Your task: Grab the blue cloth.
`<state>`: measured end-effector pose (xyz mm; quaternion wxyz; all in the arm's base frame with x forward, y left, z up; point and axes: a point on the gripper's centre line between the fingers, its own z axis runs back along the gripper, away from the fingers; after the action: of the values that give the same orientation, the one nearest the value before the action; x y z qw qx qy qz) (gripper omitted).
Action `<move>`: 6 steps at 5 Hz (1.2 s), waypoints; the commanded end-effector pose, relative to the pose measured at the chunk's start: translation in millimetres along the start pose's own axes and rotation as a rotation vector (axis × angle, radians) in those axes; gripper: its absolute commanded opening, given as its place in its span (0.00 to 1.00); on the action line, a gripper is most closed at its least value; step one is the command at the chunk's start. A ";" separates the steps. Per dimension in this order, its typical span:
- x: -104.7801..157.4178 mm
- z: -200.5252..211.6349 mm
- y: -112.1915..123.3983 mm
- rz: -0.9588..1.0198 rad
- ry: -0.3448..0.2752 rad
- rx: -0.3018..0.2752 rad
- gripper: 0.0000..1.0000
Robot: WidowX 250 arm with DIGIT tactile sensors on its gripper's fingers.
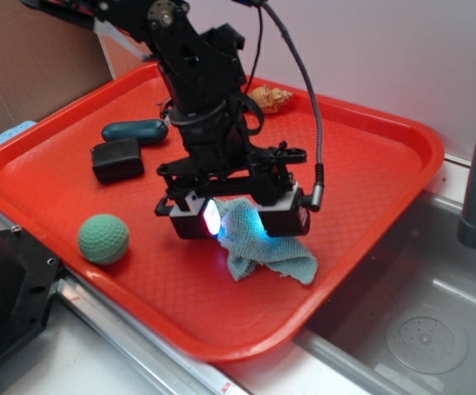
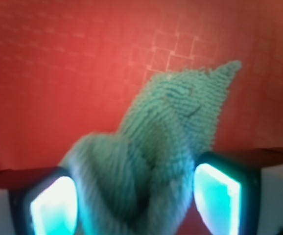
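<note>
Now blue cloth (image 1: pixel 267 247) between tool (image 1: pixel 236 220) pads.

Soft cloth on glossy plastic, beside brushed metal

The blue cloth (image 1: pixel 271 247) is nubby waffle terry, matt, with frayed edges; the red tray (image 1: pixel 370 173) is smooth, shiny plastic with a faint grid texture; the green ball (image 1: pixel 104 239) looks matt and finely dimpled; the sink (image 1: pixel 419 313) is dull grey metal; the gripper (image 1: pixel 238 218) pads (image 2: pixel 217 198) are glossy and glowing

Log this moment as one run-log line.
gripper: astride cloth, closure unclear | pale teal-blue waffle-textured cloth: bunched between pads, on red plastic tray | phase: grasping
</note>
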<state>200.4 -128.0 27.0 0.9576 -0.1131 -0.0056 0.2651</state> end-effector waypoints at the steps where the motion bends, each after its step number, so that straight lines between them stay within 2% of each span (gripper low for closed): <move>1: 10.0 1.4 -11.7 -0.003 0.005 0.044 0.00; 3: 9.1 2.6 -11.0 -0.001 -0.005 0.064 0.00; 4: 13.3 27.6 -6.7 -0.149 0.015 0.034 0.00; 6: 29.2 106.1 16.0 -0.306 -0.052 0.074 0.00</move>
<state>201.6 -75.1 112.0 0.9900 -0.0596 -0.0128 0.1272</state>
